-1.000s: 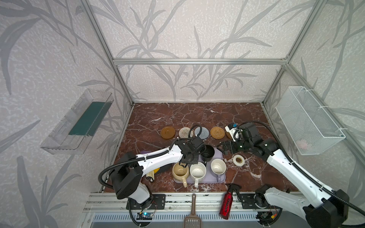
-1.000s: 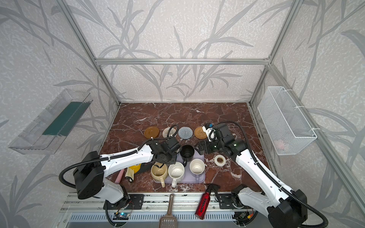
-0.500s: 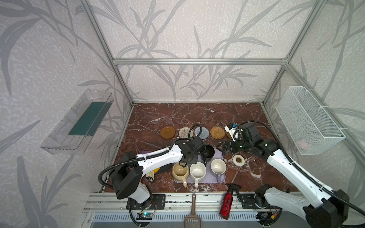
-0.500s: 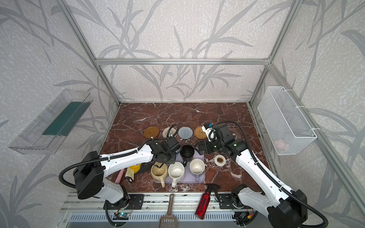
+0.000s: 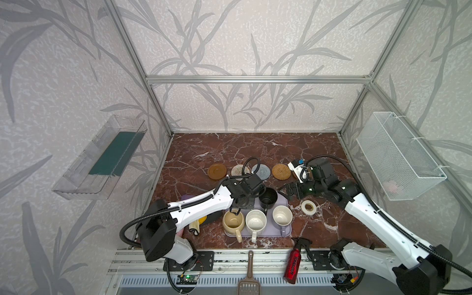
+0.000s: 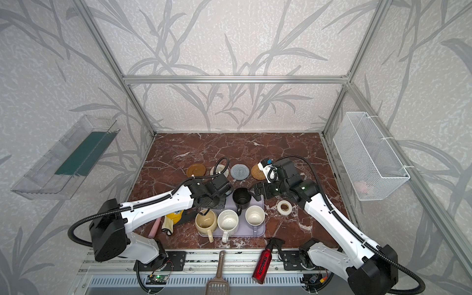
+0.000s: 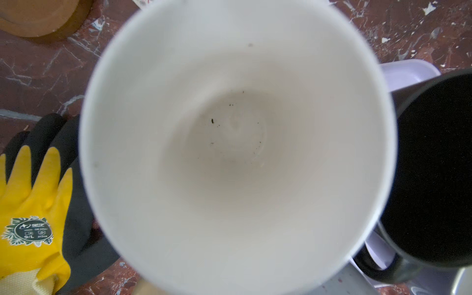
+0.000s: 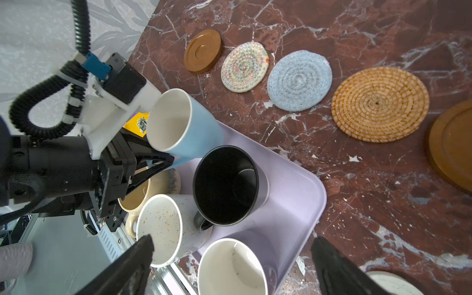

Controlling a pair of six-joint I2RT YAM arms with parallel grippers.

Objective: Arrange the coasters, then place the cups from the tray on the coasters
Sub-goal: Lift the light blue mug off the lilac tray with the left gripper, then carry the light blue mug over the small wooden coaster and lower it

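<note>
Four coasters lie in a row: amber (image 5: 217,171), cream woven (image 5: 240,171), grey-blue (image 5: 261,171) and rattan (image 5: 281,171). A second amber coaster (image 8: 454,148) lies beside the rattan one. On the lavender tray (image 8: 293,199) stand the black cup (image 5: 268,198), cream-yellow cup (image 5: 233,222), speckled cup (image 5: 255,222) and lavender-grey cup (image 5: 282,216). The light blue cup (image 8: 178,125) is upright at the tray's far left corner. My left gripper (image 8: 163,161) is shut on its lower side, hiding the handle. My right gripper (image 8: 232,245) hangs open above the lavender-grey cup.
A white tape roll (image 5: 308,207) lies right of the tray. A yellow-and-black glove (image 7: 30,194) lies left of it. A red spray bottle (image 5: 292,263) and a brown scoop (image 5: 249,278) sit at the front edge. A wire basket (image 5: 398,158) hangs on the right wall.
Almost nothing has moved. My left gripper stays at the blue cup and my right gripper hovers in the same place over the tray's right side.
</note>
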